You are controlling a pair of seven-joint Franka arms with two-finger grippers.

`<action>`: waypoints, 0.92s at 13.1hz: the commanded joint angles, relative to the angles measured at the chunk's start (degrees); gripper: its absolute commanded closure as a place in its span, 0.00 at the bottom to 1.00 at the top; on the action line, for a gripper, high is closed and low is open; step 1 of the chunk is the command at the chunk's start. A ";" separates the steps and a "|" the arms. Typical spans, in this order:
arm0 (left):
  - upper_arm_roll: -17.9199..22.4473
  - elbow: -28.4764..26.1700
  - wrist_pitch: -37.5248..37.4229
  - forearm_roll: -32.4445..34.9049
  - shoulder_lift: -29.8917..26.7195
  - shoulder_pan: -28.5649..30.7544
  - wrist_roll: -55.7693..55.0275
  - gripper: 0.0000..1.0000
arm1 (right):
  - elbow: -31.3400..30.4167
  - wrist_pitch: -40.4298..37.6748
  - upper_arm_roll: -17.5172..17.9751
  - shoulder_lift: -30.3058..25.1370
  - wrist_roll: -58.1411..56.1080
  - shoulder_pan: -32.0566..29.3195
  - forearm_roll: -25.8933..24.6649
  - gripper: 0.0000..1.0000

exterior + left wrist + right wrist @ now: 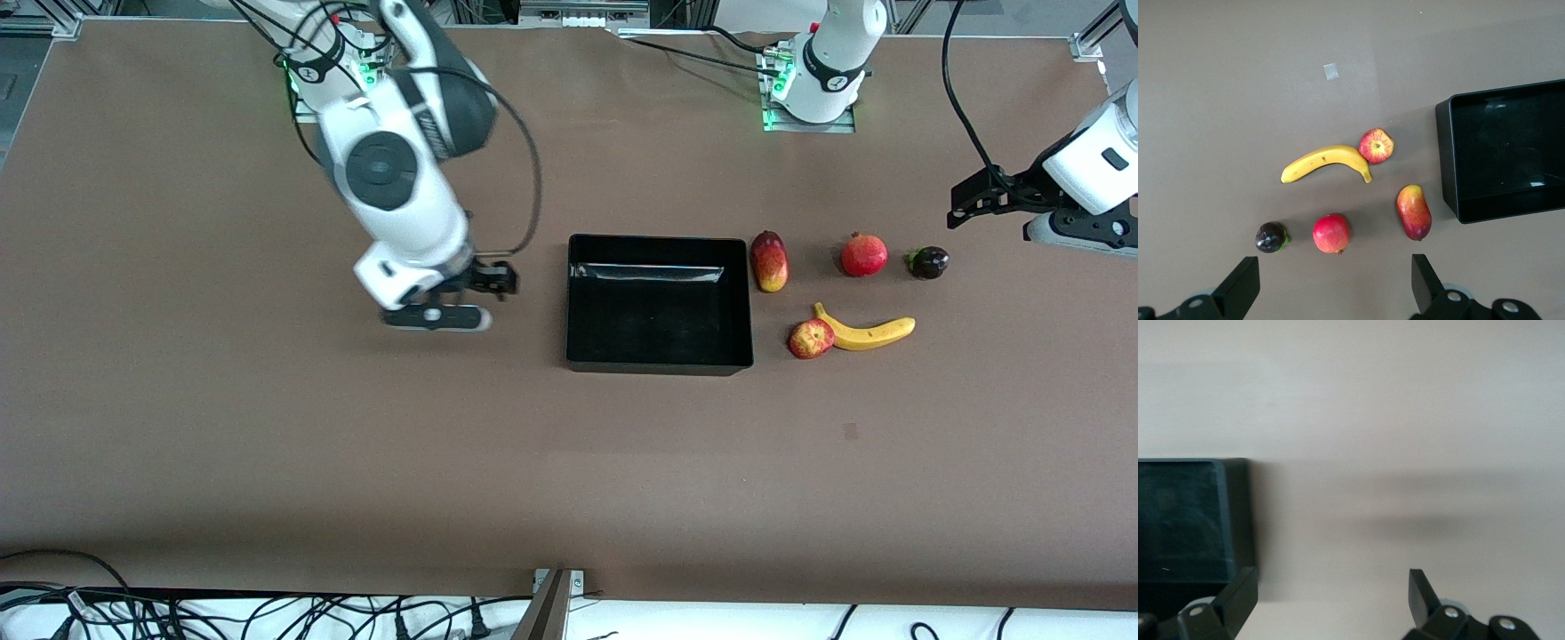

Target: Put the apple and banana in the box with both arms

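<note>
The black box (658, 238) stands mid-table, and only its glossy black floor shows inside. The apple (811, 339) lies on the table beside the box, toward the left arm's end, touching one tip of the yellow banana (867, 333). My left gripper (965, 204) hangs open and empty over the table at that end. Its wrist view looks down on the apple (1376, 145), the banana (1325, 162) and the box (1445, 160), with the left gripper (1335, 277) holding nothing. My right gripper (493, 280) is open over bare table beside the box (1238, 513); in its own view the right gripper (1331, 587) is empty.
Three other fruits lie in a row farther from the front camera than the apple. They are an oval red-yellow fruit (770, 260) next to the box, a round red one (864, 255), and a small dark one (929, 262). Brown tabletop spreads all around.
</note>
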 commanded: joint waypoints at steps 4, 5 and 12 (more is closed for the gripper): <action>-0.24 1.60 -0.34 -1.15 0.76 0.20 -0.04 0.00 | -1.41 -9.89 -19.27 -8.72 -14.83 -0.09 -0.51 0.00; -0.24 1.69 -0.25 -1.07 0.84 0.20 0.57 0.00 | -1.41 -9.90 -22.17 -8.73 -19.83 -0.09 -0.33 0.00; -0.76 4.49 -0.08 -0.10 4.70 -0.06 0.67 0.00 | -2.11 -9.64 -27.56 -8.73 -32.97 -0.79 -0.16 0.00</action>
